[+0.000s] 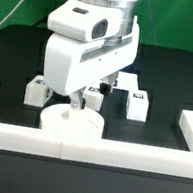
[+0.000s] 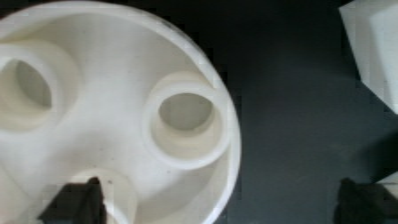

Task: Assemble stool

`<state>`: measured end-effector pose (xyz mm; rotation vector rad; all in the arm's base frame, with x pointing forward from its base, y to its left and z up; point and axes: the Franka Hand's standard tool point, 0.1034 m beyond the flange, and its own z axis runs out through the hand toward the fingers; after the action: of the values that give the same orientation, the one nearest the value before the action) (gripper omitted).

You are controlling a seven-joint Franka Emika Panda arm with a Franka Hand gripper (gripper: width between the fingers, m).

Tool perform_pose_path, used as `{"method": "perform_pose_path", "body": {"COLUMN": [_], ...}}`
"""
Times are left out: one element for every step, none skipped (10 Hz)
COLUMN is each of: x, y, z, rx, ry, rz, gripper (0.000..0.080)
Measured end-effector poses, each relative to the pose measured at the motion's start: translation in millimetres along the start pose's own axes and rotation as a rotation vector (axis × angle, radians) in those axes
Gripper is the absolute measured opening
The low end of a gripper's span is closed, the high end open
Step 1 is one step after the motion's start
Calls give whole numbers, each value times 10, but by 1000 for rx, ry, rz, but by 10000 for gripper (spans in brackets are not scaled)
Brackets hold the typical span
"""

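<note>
Tool is spread wide and holds nothing. I see the round seat right under it, rim between its two fingers.

White glossy rounded arm, dark fingertips, perhaps rubber

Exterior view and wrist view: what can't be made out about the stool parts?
Seat: far side hidden by the arm in the exterior view; cut off by the wrist view's edges.
Legs: tags too small to read, exterior view.
Pincer: only fingertips show, wrist view.
</note>
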<state>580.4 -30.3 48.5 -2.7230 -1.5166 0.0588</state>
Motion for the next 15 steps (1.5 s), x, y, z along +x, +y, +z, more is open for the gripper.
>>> {"method": "perform_pose_path", "body": {"x": [-1, -7, -29, -40, -54, -72, -98, -117, -122, -121, -124, -128, -132, -131, -128], "y": [-1, 1, 11, 16, 26, 42, 44, 39, 43, 52, 55, 59, 60, 59, 65], "z": [2, 16, 83, 146, 195, 241, 282, 312, 334, 339, 339, 338, 338, 339, 332], "rx": [0, 1, 5, 11, 16, 21, 26, 30, 28, 22, 22, 21, 21, 21, 20], "ry": [0, 0, -3, -5, -6, -7, -9, -11, -9, -5, -5, -5, -5, -5, -4], "rz": [0, -2, -4, -8, -19, -36, -42, -42, -41, -41, -42, -43, -42, -43, -43], "gripper": [650, 650, 650, 650, 650, 650, 650, 650, 650, 650, 650, 650, 524, 389, 389]}}
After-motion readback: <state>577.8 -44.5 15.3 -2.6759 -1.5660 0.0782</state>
